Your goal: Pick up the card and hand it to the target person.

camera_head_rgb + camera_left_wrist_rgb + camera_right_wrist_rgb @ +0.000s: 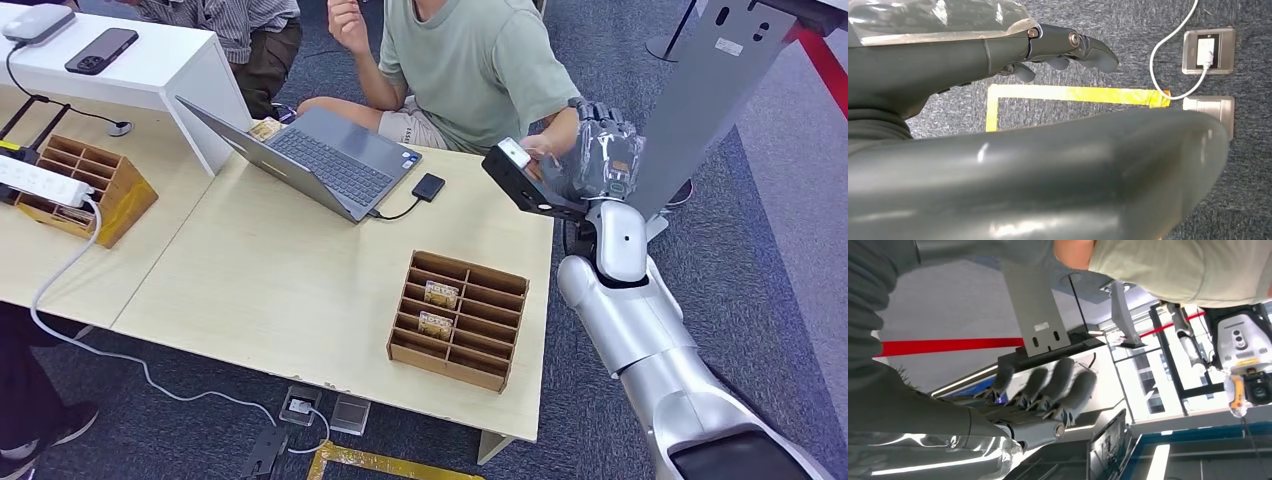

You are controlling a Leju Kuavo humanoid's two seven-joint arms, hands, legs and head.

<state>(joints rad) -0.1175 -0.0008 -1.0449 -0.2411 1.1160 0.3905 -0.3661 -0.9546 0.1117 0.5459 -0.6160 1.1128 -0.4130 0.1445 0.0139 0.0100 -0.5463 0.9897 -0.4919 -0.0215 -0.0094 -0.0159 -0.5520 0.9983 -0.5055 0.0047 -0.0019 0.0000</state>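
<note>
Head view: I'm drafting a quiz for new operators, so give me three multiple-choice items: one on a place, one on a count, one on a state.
1. Where is the divider box nearest the robot?
A. On the floor
B. On the table, nearer the robot than the laptop
C. On the laptop

2. How many of its compartments show cards?
A. None
B. Five
C. Two

3. How is the right hand?
A. Raised toward the seated person
B. Flat on the table
C. Inside the box

Key: B, the divider box sits on the table in front of the laptop; C, cards show in two slots; A, the right hand is up beside the person.
</note>
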